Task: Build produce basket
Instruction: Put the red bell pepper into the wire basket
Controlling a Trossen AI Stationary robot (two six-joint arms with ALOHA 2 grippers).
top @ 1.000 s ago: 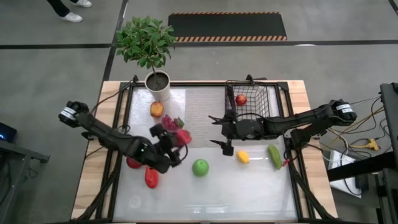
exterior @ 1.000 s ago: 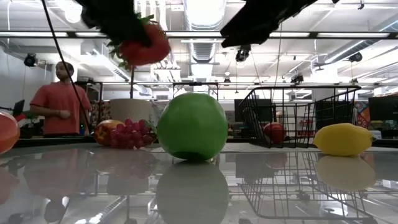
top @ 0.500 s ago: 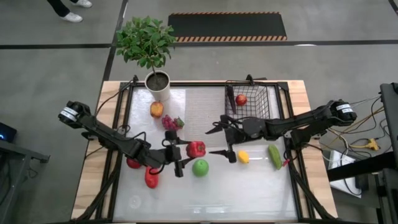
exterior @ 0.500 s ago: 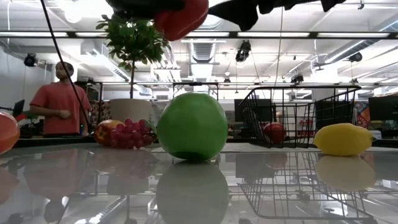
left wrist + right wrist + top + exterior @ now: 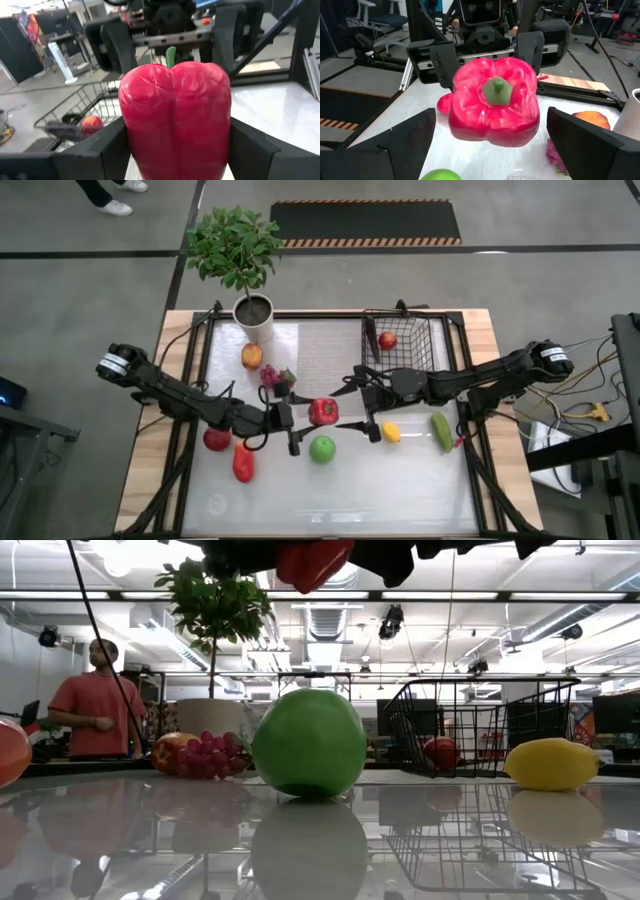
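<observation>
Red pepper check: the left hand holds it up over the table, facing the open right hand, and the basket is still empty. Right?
Not quite. The basket is not empty: the high view shows a red apple inside. The rest stands: the left hand holds the red pepper above the table, facing the open right hand.

Overhead looks straight down; low level at tabletop; wrists face-to-face, sharing red pepper.

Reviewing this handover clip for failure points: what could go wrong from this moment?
The left gripper holds the red pepper in mid-air above the table, and the right gripper faces it with jaws open. If the left lets go before the right closes, the pepper could drop toward the green apple. The two grippers could also bump.
</observation>
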